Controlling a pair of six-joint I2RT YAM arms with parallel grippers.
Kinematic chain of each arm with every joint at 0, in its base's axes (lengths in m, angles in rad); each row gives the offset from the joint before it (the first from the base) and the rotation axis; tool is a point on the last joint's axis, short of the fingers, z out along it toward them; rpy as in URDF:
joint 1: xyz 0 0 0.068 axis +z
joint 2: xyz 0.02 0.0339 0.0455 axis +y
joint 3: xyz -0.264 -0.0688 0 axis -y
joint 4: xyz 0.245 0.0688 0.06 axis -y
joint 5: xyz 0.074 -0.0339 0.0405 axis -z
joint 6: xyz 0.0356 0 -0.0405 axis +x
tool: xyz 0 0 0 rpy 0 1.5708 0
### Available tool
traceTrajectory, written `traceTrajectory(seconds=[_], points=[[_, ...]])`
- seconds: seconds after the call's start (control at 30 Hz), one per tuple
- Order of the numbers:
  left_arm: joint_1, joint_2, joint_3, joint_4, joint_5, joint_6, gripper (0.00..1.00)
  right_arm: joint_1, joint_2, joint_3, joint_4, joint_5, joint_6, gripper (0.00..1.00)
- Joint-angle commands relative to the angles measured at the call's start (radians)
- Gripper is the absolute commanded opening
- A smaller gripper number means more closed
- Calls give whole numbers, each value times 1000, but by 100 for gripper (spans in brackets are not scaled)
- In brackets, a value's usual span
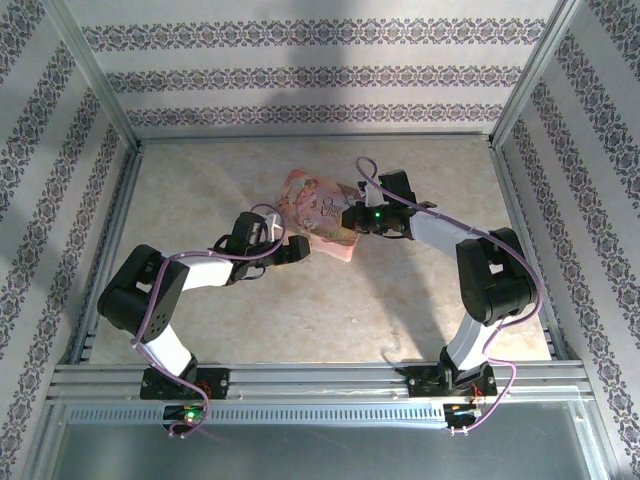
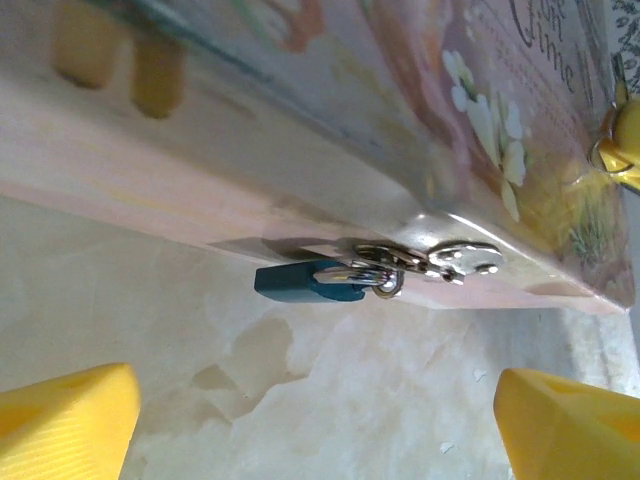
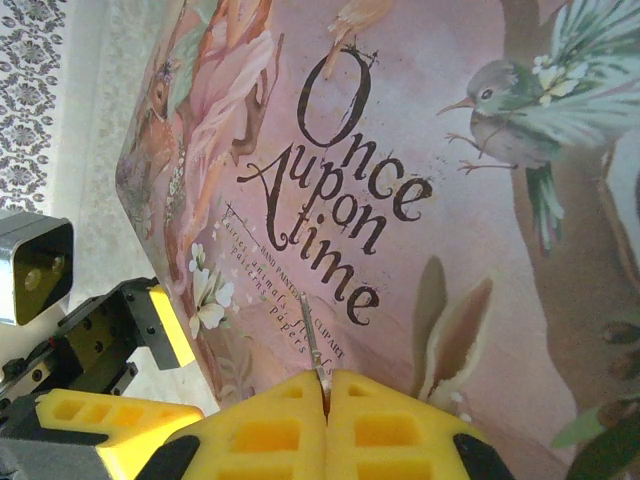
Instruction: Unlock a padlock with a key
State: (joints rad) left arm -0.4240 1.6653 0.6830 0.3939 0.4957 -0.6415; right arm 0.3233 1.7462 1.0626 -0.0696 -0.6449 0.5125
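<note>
The left hand [image 2: 320, 425] stands open just above the mottled beige table [image 2: 250, 350], its wedge-shaped yellow fingertips [image 2: 70, 420] spread wide with nothing between them. Just beyond them, the small teal-bodied metal padlock [image 2: 305, 282] is hooked by its shiny silver shackle to the hasp on the side wall of the glossy pink rectangular tin box [image 2: 300, 150], printed with flowers, a bird and curly lettering. Over the lid, the right hand [image 3: 325, 415] is closed, blocky yellow pads pinching the thin greyish metal key [image 3: 312, 345].
</note>
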Motion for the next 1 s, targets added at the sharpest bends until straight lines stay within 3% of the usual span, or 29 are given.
traceTrajectory(seconds=[0.0, 0.17, 0.57, 0.97], points=[[-25, 12, 36, 16, -23, 120, 87, 8, 16, -18, 9, 4, -11, 0], [-41, 48, 96, -48, -37, 190, 81, 10, 18, -18, 9, 1, -9, 0], [-80, 141, 177, -63, -31, 207, 62, 13, 8, -21, 10, -2, -9, 0], [-105, 177, 179, 8, -111, 118, 49, 13, 3, -27, 8, 1, -12, 0]])
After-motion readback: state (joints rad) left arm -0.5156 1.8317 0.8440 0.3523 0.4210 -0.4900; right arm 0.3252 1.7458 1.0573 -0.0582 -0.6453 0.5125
